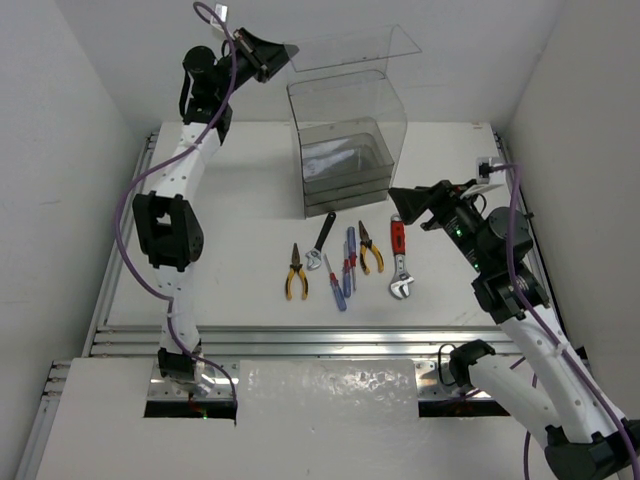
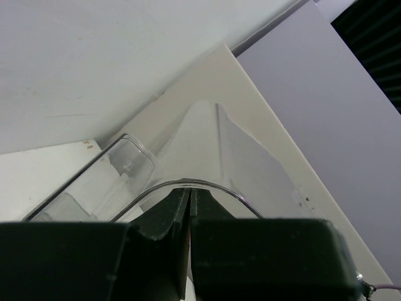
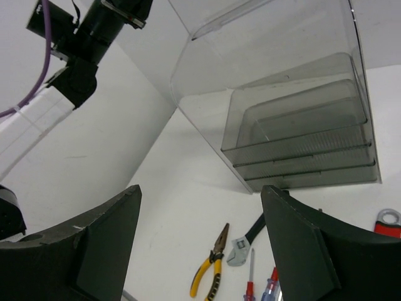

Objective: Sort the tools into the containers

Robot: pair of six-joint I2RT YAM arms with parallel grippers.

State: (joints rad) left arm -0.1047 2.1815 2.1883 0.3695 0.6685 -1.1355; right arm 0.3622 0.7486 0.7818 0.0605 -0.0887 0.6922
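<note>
Pinches the edge of the clear cover (image 1: 360, 45) in the left claw (image 1: 287, 52), pressed together, high at 12 o'clock of the smoky box (image 1: 345, 165). Hovers the right claw (image 1: 407, 207) spread wide, gripping nothing, at 12 o'clock of the red wrench (image 1: 399, 262). Lying in a row on the surface (image 1: 230, 200), at 6 o'clock of the box: yellow pliers (image 1: 295, 272), black wrench (image 1: 321, 240), screwdrivers (image 1: 346, 265), second pliers (image 1: 371, 250), red wrench.

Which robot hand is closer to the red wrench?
Right. The right gripper hangs open near the red-handled wrench, by its handle end. The left gripper is far away at the back left, up high, shut on the clear lid.
</note>
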